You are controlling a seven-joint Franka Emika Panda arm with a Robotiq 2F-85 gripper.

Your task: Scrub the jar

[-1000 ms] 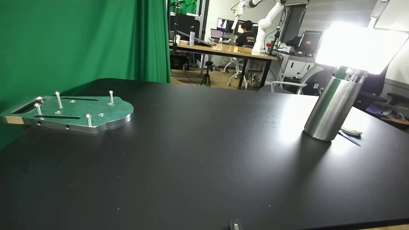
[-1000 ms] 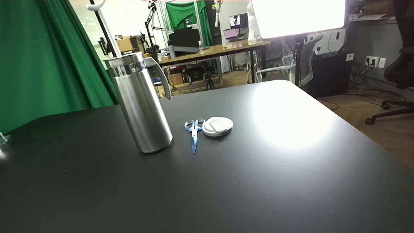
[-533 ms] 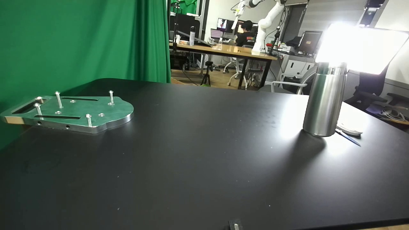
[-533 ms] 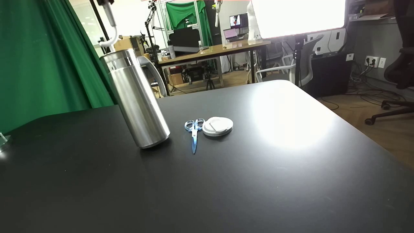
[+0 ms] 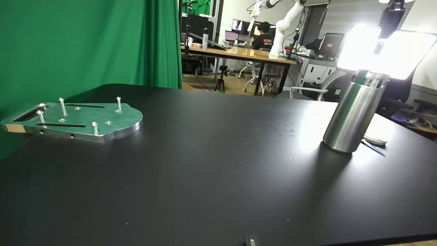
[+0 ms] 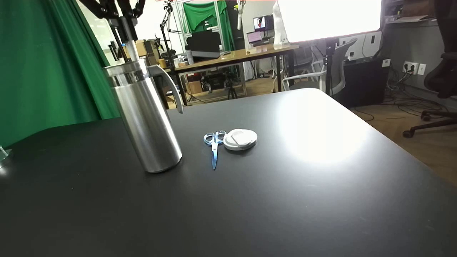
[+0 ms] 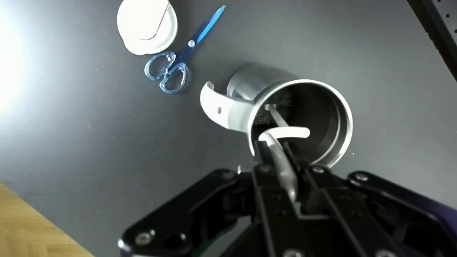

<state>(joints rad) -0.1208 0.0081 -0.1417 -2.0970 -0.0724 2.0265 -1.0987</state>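
Observation:
The jar (image 5: 355,112) is a tall brushed-metal cylinder with a pale handle. It stands on the black table, leaning in both exterior views (image 6: 146,121); its true tilt is hard to tell. In the wrist view the open mouth of the jar (image 7: 339,103) is just beyond my gripper (image 7: 275,148). My gripper is shut on the white handle of a scrubber (image 7: 294,132). Its shaft goes down into the jar, and its dark head lies inside, partly hidden. In an exterior view my gripper (image 6: 127,37) is right above the jar's rim, and the scrubber's shaft (image 6: 133,51) enters it.
Blue scissors (image 7: 194,39) and a white round lid (image 7: 148,28) lie beside the jar; the scissors (image 6: 214,150) also show in an exterior view. A green-tinted metal plate with pegs (image 5: 85,116) lies at the table's left side. A bright light panel (image 6: 332,18) stands behind.
My gripper has come down into view with the scrubber, whose shaft has sunk deeper into the jar. The jar has rocked, lifting slightly at half a second ago, and shifted a little.

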